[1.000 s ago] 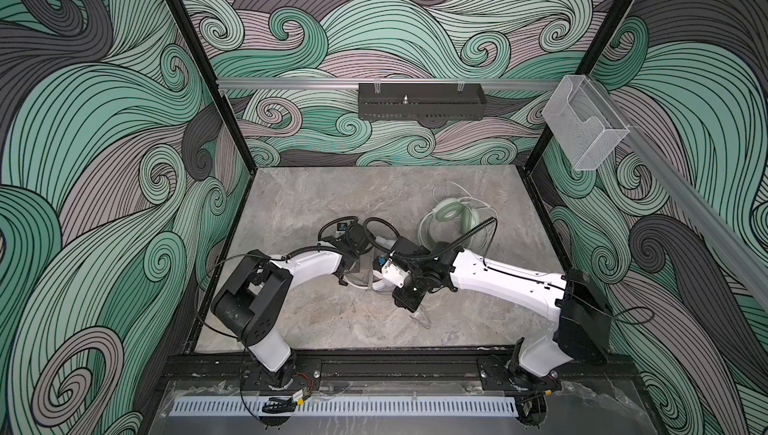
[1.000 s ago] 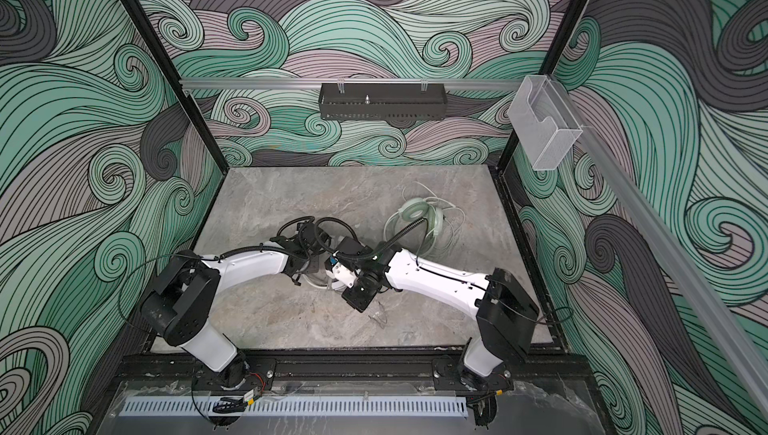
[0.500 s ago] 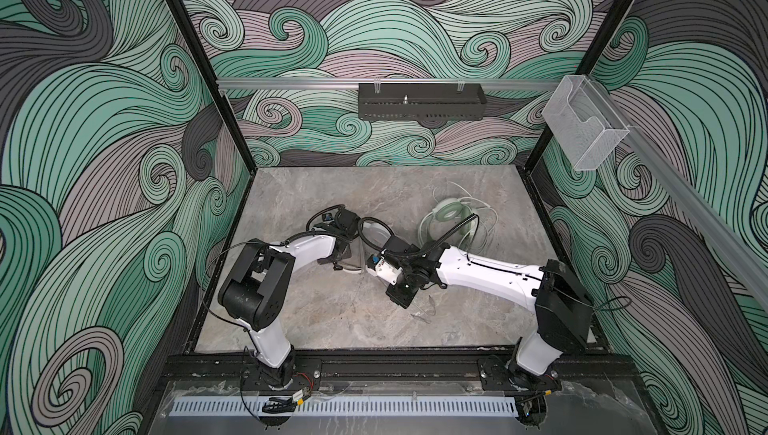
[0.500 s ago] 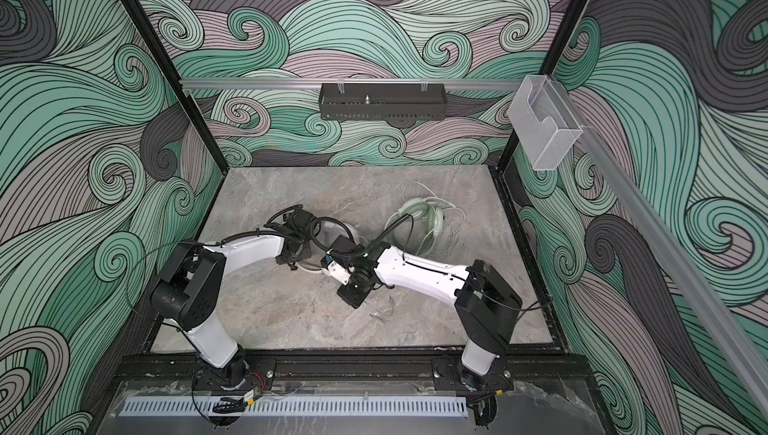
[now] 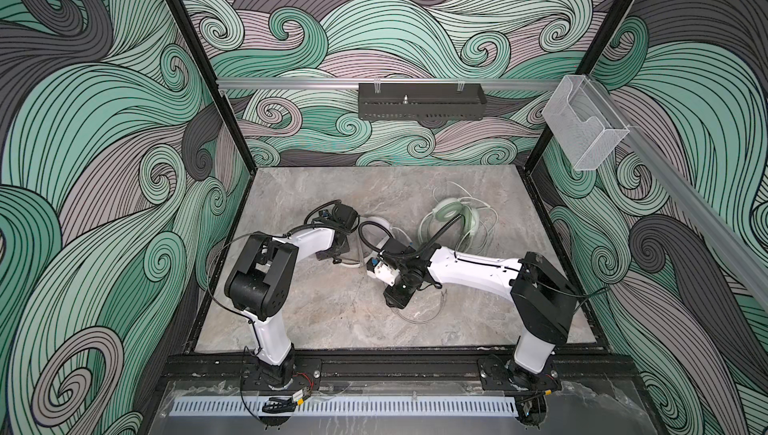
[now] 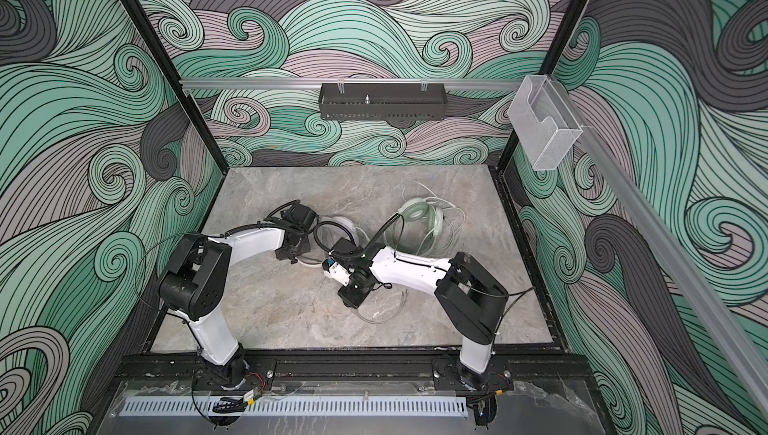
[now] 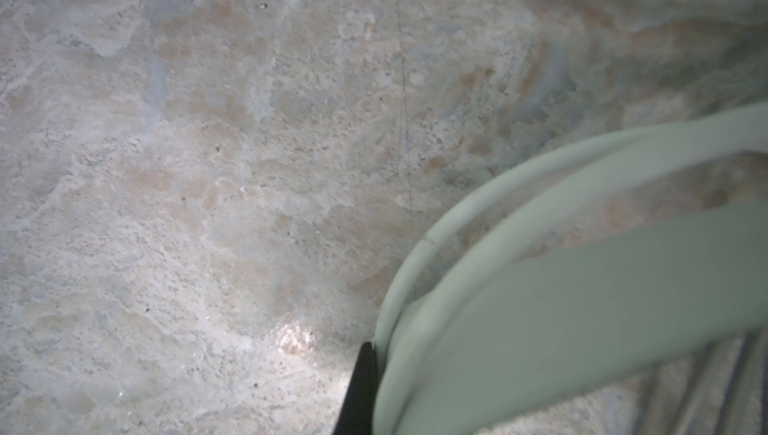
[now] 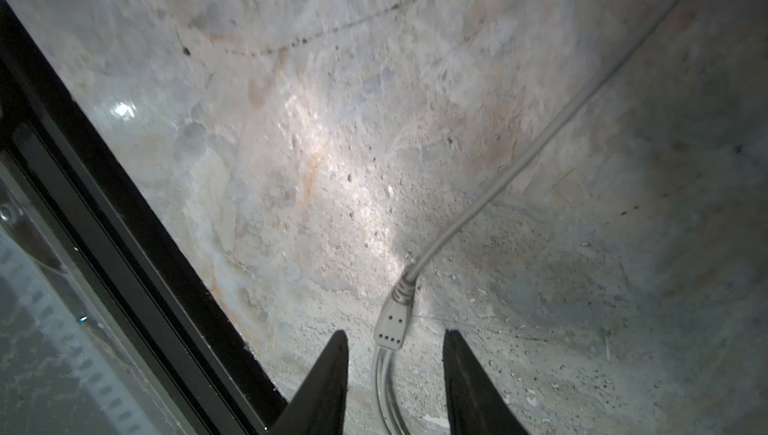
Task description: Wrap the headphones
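— Looking at the right pincer (image 8: pixel 395 332), how does it stand?
— Jaws apart. A grey cable joint (image 8: pixel 390 325) lies between them on the table (image 8: pixel 291 162), touching neither.
— The left pincer (image 5: pixel 337 257)?
— Closed, with the white headset's headband against its finger. Pinched or not, I cannot tell.
— The headsets?
— The white headset (image 5: pixel 381 221) is between the arms. The green headset (image 5: pixel 451 216) is behind the right arm.

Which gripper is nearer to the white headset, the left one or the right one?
Left. The left gripper is shut on the white headset. The right gripper is apart from it, nearer the front, jaws open with the cable between them.
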Tool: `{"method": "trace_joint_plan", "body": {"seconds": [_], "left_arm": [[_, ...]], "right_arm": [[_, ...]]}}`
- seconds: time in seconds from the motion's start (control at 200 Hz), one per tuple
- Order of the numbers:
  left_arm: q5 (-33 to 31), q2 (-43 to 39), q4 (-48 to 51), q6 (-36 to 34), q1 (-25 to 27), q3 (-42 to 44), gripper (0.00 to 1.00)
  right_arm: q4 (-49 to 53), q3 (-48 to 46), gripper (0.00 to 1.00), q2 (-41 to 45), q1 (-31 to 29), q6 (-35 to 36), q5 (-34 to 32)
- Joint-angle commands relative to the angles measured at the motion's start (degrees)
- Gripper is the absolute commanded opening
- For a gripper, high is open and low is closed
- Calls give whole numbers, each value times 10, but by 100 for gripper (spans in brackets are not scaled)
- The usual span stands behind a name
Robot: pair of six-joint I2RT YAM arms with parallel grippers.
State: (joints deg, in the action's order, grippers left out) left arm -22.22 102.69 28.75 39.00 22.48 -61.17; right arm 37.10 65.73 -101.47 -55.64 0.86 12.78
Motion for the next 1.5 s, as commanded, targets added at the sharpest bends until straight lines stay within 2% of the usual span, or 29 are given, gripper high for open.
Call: {"method": "trace_joint_plan", "body": {"seconds": [0.0,0.19,0.315,0.345,0.42,0.485,0.615,0.851,1.246,1.406,1.496], "left_arm": [[-15,10,23,-9,-9,-14,0],[-7,8,18,-15,-12,-11,0],[-7,3,15,-25,-12,-6,0],[-6,2,14,-26,-13,-5,0],[0,0,9,-28,-13,-1,0],[5,0,8,-28,-13,1,0],[9,-4,5,-27,-13,6,0],[11,-8,1,-42,-17,9,0],[23,-1,-3,-91,-68,4,0],[24,-7,-6,-106,-91,1,0],[26,-5,-4,-106,-106,-6,0]], "right_arm": [[7,-34,46,39,4,-10,-3],[27,-99,56,129,10,-28,-11],[53,-129,58,180,10,-25,-2],[52,-135,62,189,10,-30,-4],[38,-147,71,198,10,-37,-6],[37,-145,73,180,10,-37,-10],[38,-134,71,130,10,-25,-13],[22,-142,71,103,9,-35,-29],[46,-111,65,48,-24,-35,-73],[54,-102,55,30,-25,-33,-79],[55,-100,46,24,-25,-32,-82]]}}
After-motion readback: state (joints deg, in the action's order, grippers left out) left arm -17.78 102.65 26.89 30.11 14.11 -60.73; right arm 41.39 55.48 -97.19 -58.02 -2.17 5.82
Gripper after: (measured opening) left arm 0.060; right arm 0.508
